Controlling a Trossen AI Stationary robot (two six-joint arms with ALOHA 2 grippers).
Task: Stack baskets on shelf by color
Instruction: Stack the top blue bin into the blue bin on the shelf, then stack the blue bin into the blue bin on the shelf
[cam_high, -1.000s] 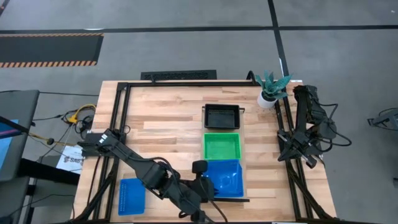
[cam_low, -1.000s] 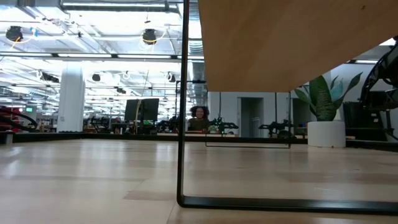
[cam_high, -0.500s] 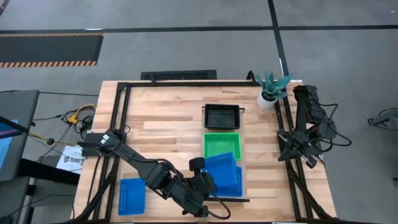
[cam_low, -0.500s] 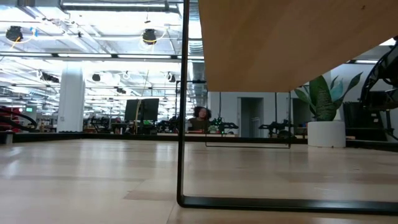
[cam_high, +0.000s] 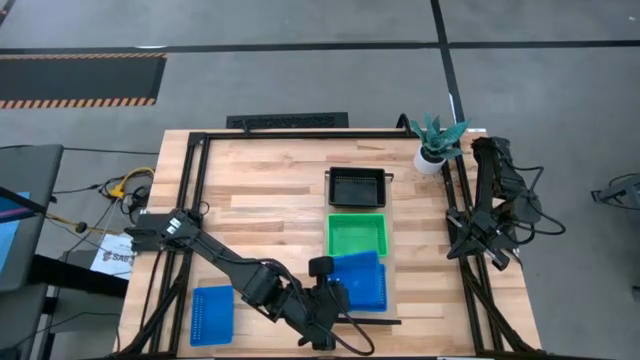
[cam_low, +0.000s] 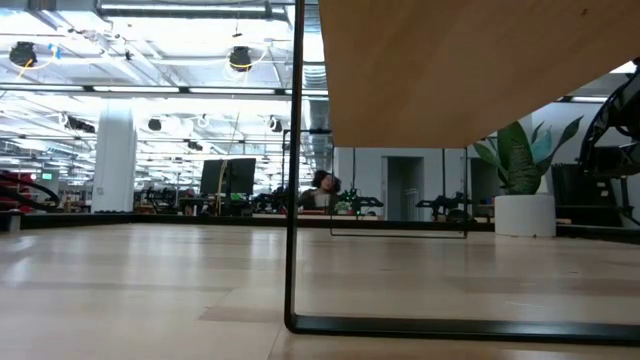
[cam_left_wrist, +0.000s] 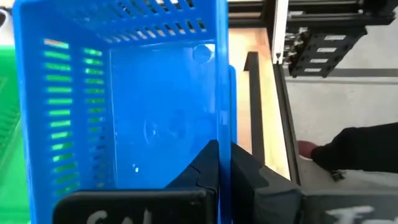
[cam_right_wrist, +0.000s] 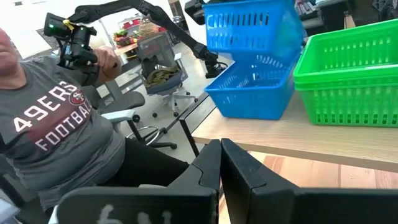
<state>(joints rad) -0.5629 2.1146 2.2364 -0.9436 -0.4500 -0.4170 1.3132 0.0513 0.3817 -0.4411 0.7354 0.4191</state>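
My left gripper (cam_high: 325, 282) is shut on a blue basket (cam_high: 356, 274) that hangs tilted over a second blue basket (cam_high: 386, 292). That one stands on the near end of the pale shelf (cam_right_wrist: 298, 140). Green baskets (cam_high: 357, 233) are stacked mid-shelf, and a black basket (cam_high: 357, 186) sits at the far end. In the right wrist view the held basket (cam_right_wrist: 249, 25) floats above the lower one (cam_right_wrist: 255, 93). A third blue basket (cam_high: 211, 315) lies on the tabletop near the left corner. My right gripper (cam_right_wrist: 221, 163) is shut and waits at the table's right edge (cam_high: 490, 235). My left gripper holds the blue basket by one side wall (cam_left_wrist: 222, 124), with one finger inside the basket and one outside. The fingers come from the table's left. The basket is lifted clear and tilted above the lower blue basket.
A potted plant (cam_high: 435, 148) stands at the far right corner. Black frame rails (cam_high: 195, 200) run along the table's edges. The shelf's underside (cam_low: 480, 70) and its black leg (cam_low: 297, 200) show in the low view. A seated person (cam_right_wrist: 56, 124) is beyond the near-left side.
My left gripper has lowered the blue basket toward the lower blue basket on the shelf's near end. The basket has tipped and turned slightly, and now sits offset toward the far left over the one below.
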